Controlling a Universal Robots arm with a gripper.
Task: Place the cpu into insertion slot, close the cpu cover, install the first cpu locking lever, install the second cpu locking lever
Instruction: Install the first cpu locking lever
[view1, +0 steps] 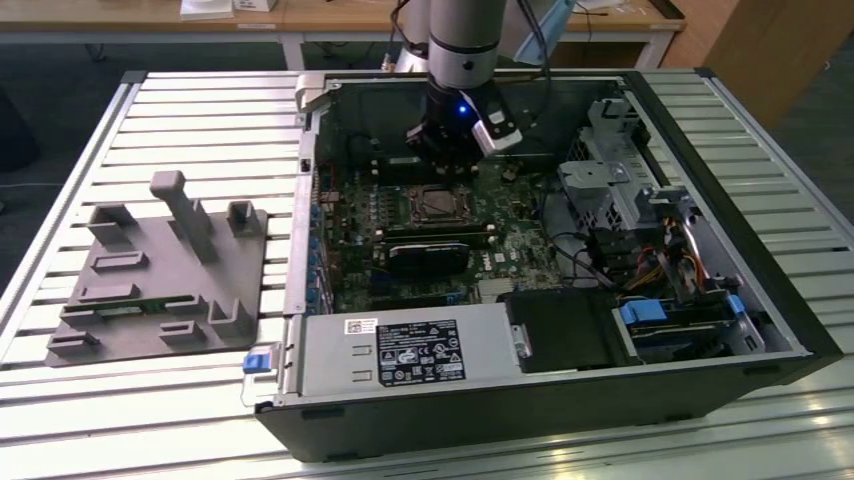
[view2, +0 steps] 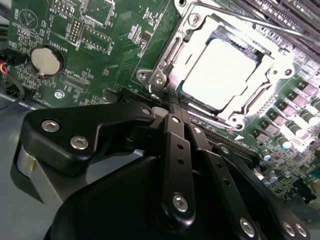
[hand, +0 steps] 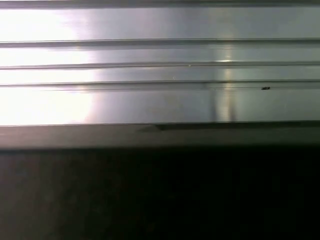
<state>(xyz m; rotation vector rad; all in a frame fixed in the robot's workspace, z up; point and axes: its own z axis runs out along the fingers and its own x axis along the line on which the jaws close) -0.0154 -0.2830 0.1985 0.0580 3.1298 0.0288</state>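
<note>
In the second wrist view the cpu (view2: 220, 72) lies flat in the insertion slot (view2: 166, 64), its silver top glaring bright. The cpu cover (view2: 252, 102) is down around it, with the chip showing through its window. A thin metal lever rod (view2: 260, 22) runs along one side of the socket. My gripper (view2: 176, 106) is shut with nothing between its black fingers (view2: 178, 145), and the tips are right at a corner of the socket frame. In the exterior view the gripper (view1: 446, 165) hangs over the motherboard just behind the insertion slot (view1: 434, 205).
The open computer case (view1: 747, 300) stands on a slatted metal table (view1: 200, 110). A black graphics card (view1: 430, 258) sits in front of the socket, with the power supply (view1: 400, 350) nearer still. A drive cage (view1: 607, 180) and cables fill the exterior view's right. A grey fixture (view1: 160, 270) stands at its left.
</note>
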